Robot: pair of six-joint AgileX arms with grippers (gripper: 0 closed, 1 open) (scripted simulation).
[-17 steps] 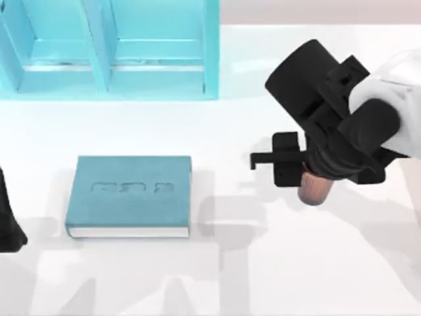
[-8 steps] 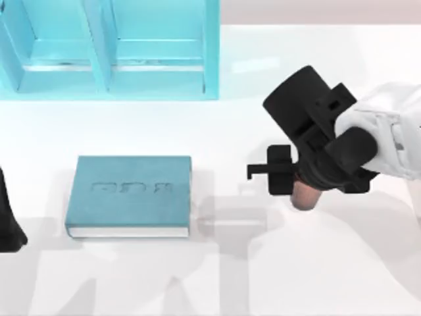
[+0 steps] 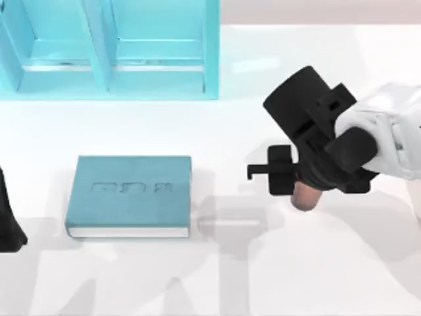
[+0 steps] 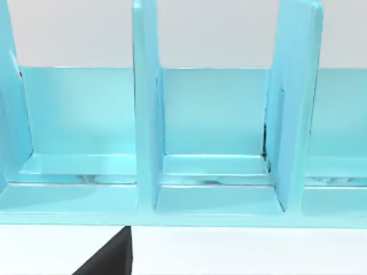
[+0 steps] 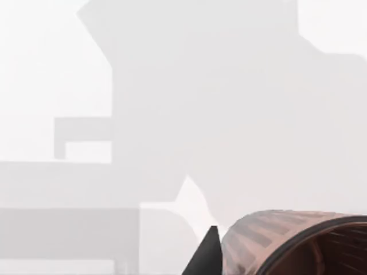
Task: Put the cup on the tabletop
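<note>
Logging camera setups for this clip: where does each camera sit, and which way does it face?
Top view: above the table, looking down on the tabletop, teal book, light-blue shelf unit; right gripper over the cup, left arm parked at the left edge.
Left wrist view: on the left arm, facing the shelf unit's compartments; a dark sliver of the left gripper.
Right wrist view: on the right arm, looking down at the tabletop past the cup's rim; one dark fingertip.
Shared: top and right wrist views both show the cup.
</note>
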